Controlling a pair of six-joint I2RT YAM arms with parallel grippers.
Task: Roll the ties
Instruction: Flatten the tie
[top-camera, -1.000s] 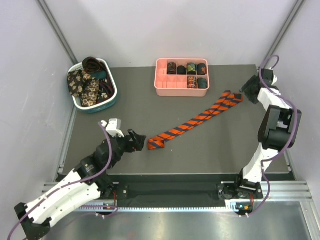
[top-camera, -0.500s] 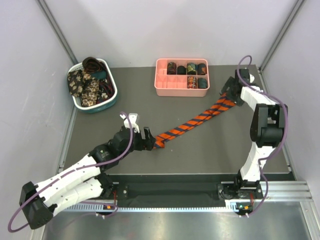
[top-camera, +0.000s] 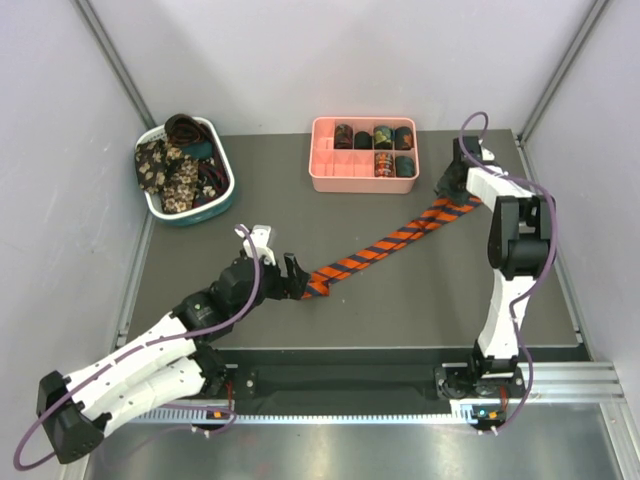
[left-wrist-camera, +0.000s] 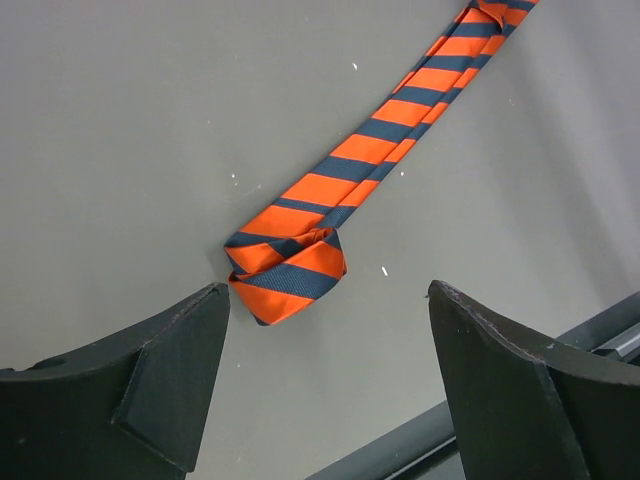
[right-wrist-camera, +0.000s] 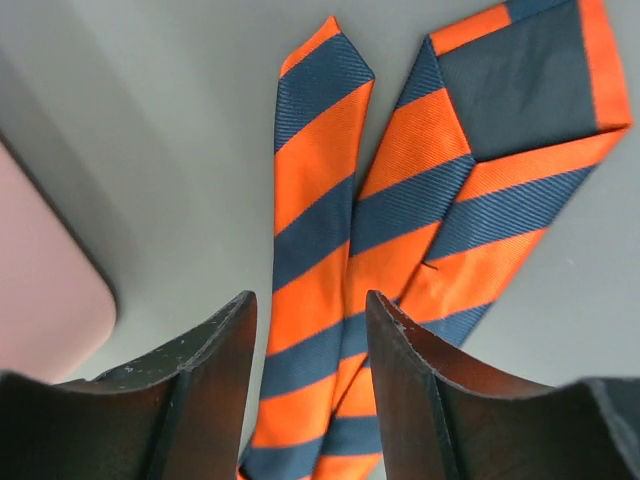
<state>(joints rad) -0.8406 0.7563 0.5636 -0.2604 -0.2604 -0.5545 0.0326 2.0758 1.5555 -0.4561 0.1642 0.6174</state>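
Observation:
The orange and dark-blue striped tie (top-camera: 385, 243) lies as a long diagonal strip on the dark table. It is doubled over, with a small folded-over lump at its near end (left-wrist-camera: 290, 270). My left gripper (top-camera: 290, 275) is open just short of that lump, and its fingertips (left-wrist-camera: 215, 305) flank bare table in front of the lump. My right gripper (top-camera: 447, 187) is open over the far end. There, the tie's narrow strip (right-wrist-camera: 315, 200) runs between the fingers (right-wrist-camera: 215, 370), and the wide end (right-wrist-camera: 520, 100) lies beside it.
A pink compartment tray (top-camera: 325, 172) with several coiled ties stands at the back centre; its corner shows in the right wrist view (right-wrist-camera: 40, 300). A white-and-teal basket (top-camera: 225, 195) at the back left holds floral and dark ties. The table's front edge (left-wrist-camera: 560, 335) is close to the left gripper.
My left gripper has advanced right to the tie's near end. My right gripper has swung left from the table's right edge to sit over the tie's far end. The tie has shifted slightly.

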